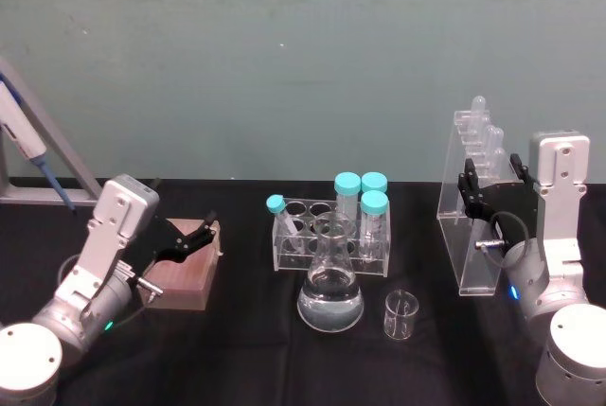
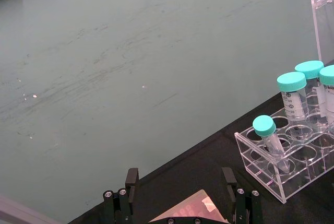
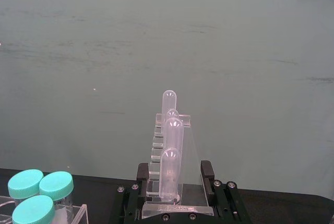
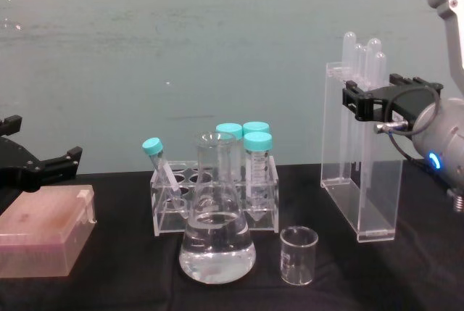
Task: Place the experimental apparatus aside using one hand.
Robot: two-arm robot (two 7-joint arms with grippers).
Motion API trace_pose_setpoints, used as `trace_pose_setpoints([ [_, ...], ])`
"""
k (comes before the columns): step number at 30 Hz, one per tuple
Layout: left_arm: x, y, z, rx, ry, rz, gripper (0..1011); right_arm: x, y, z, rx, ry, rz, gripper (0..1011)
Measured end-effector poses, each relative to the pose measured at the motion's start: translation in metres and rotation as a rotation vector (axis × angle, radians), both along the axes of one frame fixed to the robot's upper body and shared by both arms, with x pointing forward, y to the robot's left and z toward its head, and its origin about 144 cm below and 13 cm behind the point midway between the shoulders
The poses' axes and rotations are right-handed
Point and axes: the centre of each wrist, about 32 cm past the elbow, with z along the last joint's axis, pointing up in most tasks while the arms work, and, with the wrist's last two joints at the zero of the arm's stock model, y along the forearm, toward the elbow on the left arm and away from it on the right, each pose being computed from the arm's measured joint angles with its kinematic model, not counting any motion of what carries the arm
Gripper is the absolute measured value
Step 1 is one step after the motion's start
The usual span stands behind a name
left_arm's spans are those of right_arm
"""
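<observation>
So the stand [image 1: 471, 236] is parked upright on the right side of the black bench [image 1: 246, 349], base flat on the cloth as seen from the chest view. A row of long clear tubes [image 3: 169, 145] is held in it, with their rounded tops poking out above the acrylic.

The right gripper [image 1: 492, 179] is found at the stand's upper part. One of its black fingers [image 3: 142, 174] is set against each side, and the stand looks pinched between them, so it's counted as gripped. A grey cable loop is seen just below the wrist.

The rest of the labware is grouped mid-bench. The flask [image 1: 330, 297], with clear liquid in the bottom, is placed front and centre. The beaker [image 1: 401, 316] is set just beside it on the right, apart from it. The rack [image 1: 294, 240] is right behind the flask, and four teal-capped tubes [image 1: 348, 184] are held in it, the leftmost one tilted. A clear gap is left between all of that and the stand.

Over on the left, the left gripper [image 1: 204, 234] is held above the near edge of a pinkish box [image 1: 185, 278]. Its fingers are spread wide and nothing is held between them.
</observation>
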Motion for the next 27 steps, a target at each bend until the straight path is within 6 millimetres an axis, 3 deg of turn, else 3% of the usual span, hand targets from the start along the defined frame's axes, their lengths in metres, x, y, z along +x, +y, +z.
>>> trace_pose_setpoints([
  [27,0.0000,0.0000,0.0000,0.000,0.000,0.000,1000,0.0008,-0.0042,-0.0001,-0.024,-0.041,0.001,609],
])
